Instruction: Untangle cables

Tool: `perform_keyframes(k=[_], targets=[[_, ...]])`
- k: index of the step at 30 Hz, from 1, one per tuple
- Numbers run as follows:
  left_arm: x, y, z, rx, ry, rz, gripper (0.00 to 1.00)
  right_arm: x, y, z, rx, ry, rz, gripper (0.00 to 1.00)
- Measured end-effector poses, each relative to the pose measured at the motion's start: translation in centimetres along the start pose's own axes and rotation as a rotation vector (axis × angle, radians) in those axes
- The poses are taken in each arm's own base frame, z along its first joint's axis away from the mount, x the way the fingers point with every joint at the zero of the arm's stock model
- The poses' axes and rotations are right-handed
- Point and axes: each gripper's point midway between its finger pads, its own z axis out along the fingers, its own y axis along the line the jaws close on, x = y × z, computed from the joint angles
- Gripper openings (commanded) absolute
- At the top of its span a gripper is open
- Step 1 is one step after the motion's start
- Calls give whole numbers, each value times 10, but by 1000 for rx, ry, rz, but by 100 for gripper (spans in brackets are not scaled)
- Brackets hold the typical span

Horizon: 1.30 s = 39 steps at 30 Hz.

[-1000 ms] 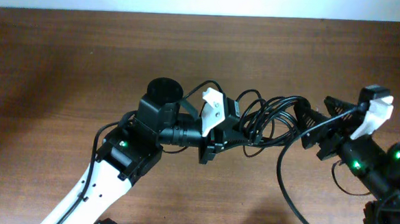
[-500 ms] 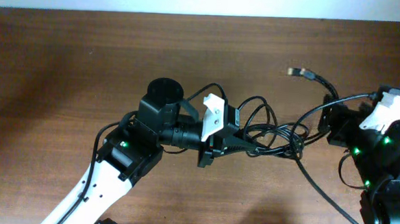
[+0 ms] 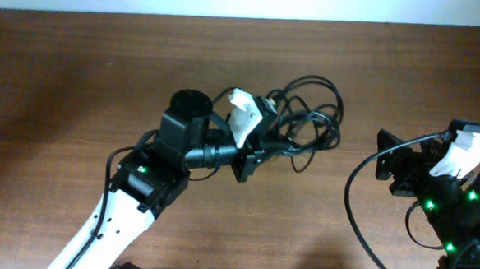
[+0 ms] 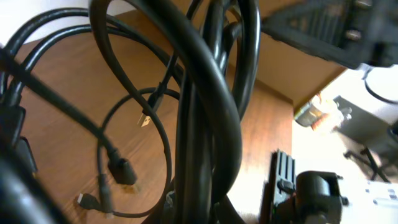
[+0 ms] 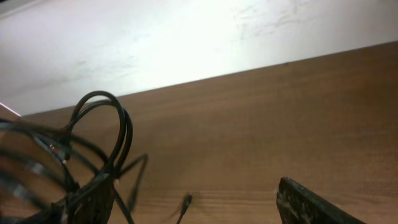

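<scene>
While the brown wooden table (image 3: pixel 78 77) is carrying the whole scene, the white-and-black left arm (image 3: pixel 138 203) is stretching up from the lower edge toward the middle, and that is where the action is sitting. The thin black flexible cables (image 3: pixel 310 126) are bunching in one knotted mass of overlapping loops just right of centre, held up well above the wood and hanging off the left gripper (image 3: pixel 271 143). That gripper is pressing its jaws together on strands at the near edge of the bundle. Its own camera is showing cords (image 4: pixel 211 93) draping right across the lens. Well apart on the right, the right gripper (image 3: pixel 387 157) is waiting with its jaws spread wide and nothing between them, facing the loops (image 5: pixel 99 143). This looks like the pull-apart step, with one side anchoring and the other free. The next move is probably calling for the open claw to come in, pick one outer loop and draw it away. A small gold-tipped plug end (image 4: pixel 144 119) is dangling inside the tangle, and it could snag.
</scene>
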Motion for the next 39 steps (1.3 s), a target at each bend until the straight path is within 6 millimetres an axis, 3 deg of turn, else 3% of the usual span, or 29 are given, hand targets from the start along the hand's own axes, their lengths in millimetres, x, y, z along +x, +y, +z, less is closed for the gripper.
perform_keyframes(k=[4, 9, 13, 19, 20, 22, 24, 27, 29, 39], targets=[[-1, 4, -3, -4, -5, -33, 0, 3, 19, -5, -107, 15, -34, 82], [-10, -12, -4, 89, -36, -3, 0, 11, 60, -14, -353, 43, -137, 82], [-10, -23, -3, 139, -33, 7, 0, 3, 90, -28, -539, 3, -192, 82], [-16, -45, 4, 206, -53, 61, 0, 9, 109, -42, -678, 23, -212, 81], [-17, -48, 4, 212, -57, 69, 0, 9, 110, -43, -686, 24, -212, 77], [-18, -53, 5, 225, -63, 82, 0, 10, 113, -45, -706, 26, -221, 57], [-20, -58, 6, 241, -71, 97, 0, 10, 114, -46, -717, 30, -213, 50], [-22, -60, 6, 250, -78, 107, 0, 11, 115, -48, -727, 32, -213, 21], [-22, -61, 6, 253, -79, 108, 0, 12, 115, -48, -729, 36, -216, 7], [-25, -62, 6, 258, -88, 104, 0, 15, 118, -51, -756, 48, -214, 4]])
